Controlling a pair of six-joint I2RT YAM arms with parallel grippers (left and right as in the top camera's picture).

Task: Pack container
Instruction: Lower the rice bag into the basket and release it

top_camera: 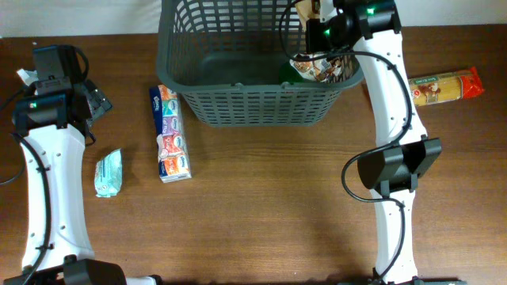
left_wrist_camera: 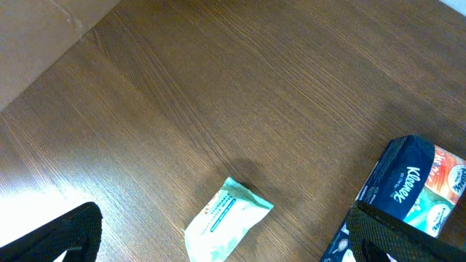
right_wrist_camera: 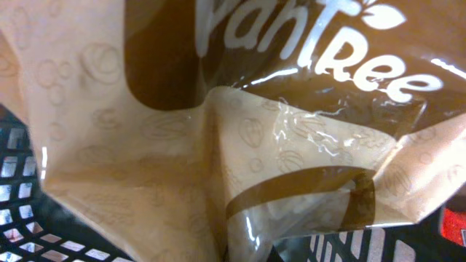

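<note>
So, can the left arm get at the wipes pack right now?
Probably yes. The left gripper is open and empty, and the wipes pack lies alone on bare table just beside that arm, apart from the tissues, with nothing on or over it.

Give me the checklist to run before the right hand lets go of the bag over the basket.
1. Right hand shut on the snack bag: ok.
2. Bag inside the rim of the basket, near its right wall: ok.
3. Basket floor under the bag free: cannot tell, the bag hides it.
4. Left hand open and well off to the left of the basket: ok.
5. Everything packed: not ok. The tissue pack, wipes pack and pasta packet lie on the table.
</note>
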